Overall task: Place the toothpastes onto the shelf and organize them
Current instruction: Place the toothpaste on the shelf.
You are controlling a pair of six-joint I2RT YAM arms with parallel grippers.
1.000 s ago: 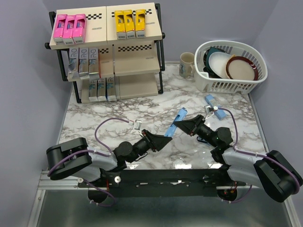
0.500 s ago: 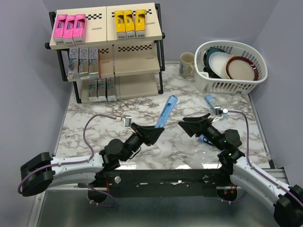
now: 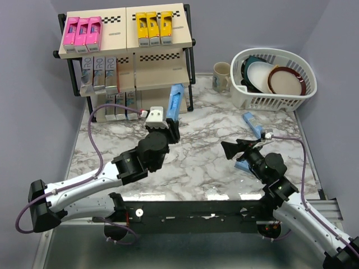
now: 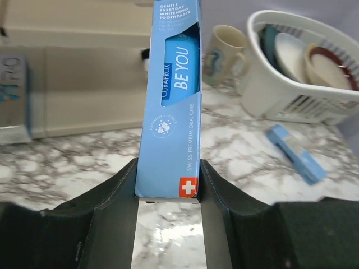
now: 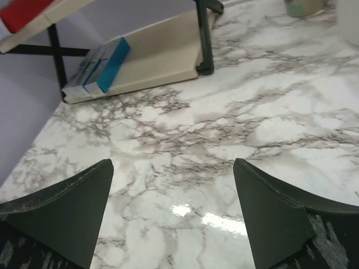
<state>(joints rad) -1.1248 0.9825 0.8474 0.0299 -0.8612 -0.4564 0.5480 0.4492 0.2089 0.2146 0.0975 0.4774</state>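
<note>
My left gripper (image 3: 173, 124) is shut on the lower end of a light blue toothpaste carton (image 3: 176, 100), which stands upright just in front of the shelf (image 3: 160, 73), near its bottom right. In the left wrist view the carton (image 4: 171, 112) sits squarely between both fingers (image 4: 115, 190). The shelf holds pink cartons (image 3: 82, 31) and yellow ones (image 3: 154, 27) on top, silver ones (image 3: 96, 70) in the middle and teal-blue ones (image 3: 118, 105) at the bottom. My right gripper (image 3: 229, 149) hangs open and empty over the marble, its fingers (image 5: 61, 207) wide apart. Two more light blue cartons (image 3: 252, 124) lie on the table's right side.
A white dish basket (image 3: 255, 101) with plates stands at the back right, and a mug (image 3: 221, 75) is beside it. One loose carton (image 3: 241, 165) lies partly under my right arm. The purple walls close in on both sides.
The right gripper let go of the light blue carton, opened wide and drew back to the right. My left arm carried the carton away from the middle up to the shelf.
</note>
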